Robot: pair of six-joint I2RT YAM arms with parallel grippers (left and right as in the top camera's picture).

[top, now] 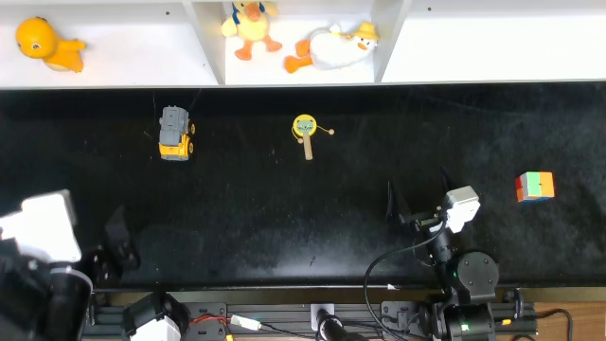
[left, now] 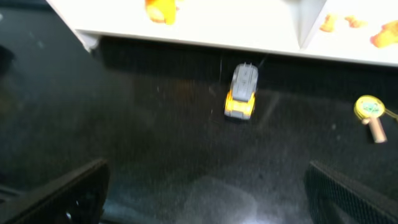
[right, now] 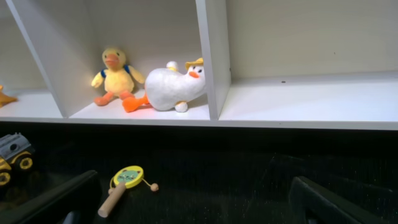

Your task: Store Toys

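A grey and yellow toy truck (top: 175,133) (left: 241,92) stands on the black mat in front of the white shelf (top: 454,52). To its right lies a small yellow rattle drum with a wooden handle (top: 306,131) (right: 126,182). A coloured cube (top: 535,187) sits far right on the mat. My left gripper (top: 109,248) (left: 205,199) hangs open near the front left, well short of the truck. My right gripper (top: 417,201) (right: 196,202) is open at the front right, facing the shelf, with the rattle ahead of it.
The shelf's middle compartment holds a yellow duck plush (top: 251,24) (right: 114,76) and a white goose plush (top: 331,47) (right: 171,87). An orange duck (top: 43,43) sits in the left compartment. The right compartment's floor (right: 311,99) is bare. Cables run along the front edge.
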